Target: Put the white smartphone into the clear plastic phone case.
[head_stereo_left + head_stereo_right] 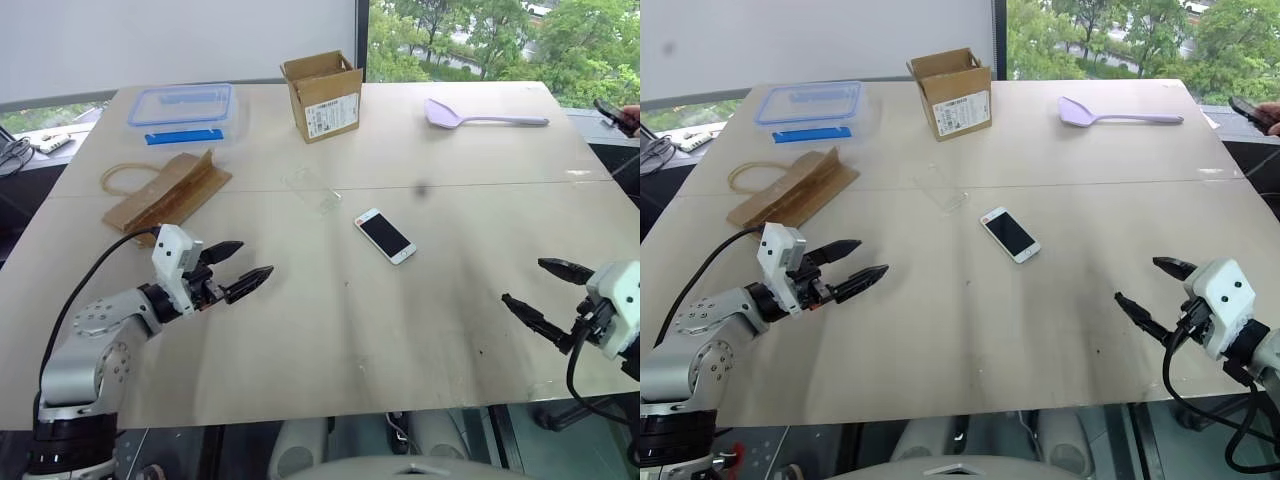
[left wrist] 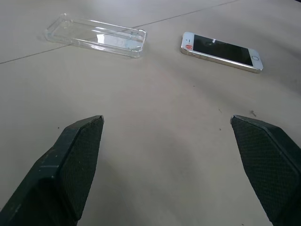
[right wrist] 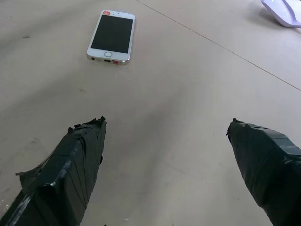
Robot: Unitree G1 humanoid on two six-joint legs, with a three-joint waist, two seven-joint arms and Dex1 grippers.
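Observation:
The white smartphone lies screen up near the middle of the table, also seen as the phone and the phone in the wrist views. The clear plastic phone case rests empty a little behind and left of it; the case looks glossy and open side up. My left gripper hovers open over the table's near left, pointing toward both. My right gripper is open at the near right, well short of the phone. Neither holds anything.
A cardboard box stands at the back centre. A clear box with a blue-rimmed lid and a brown paper bag lie at the back left. A lilac spatula rests back right. A hand with a dark phone shows at the right edge.

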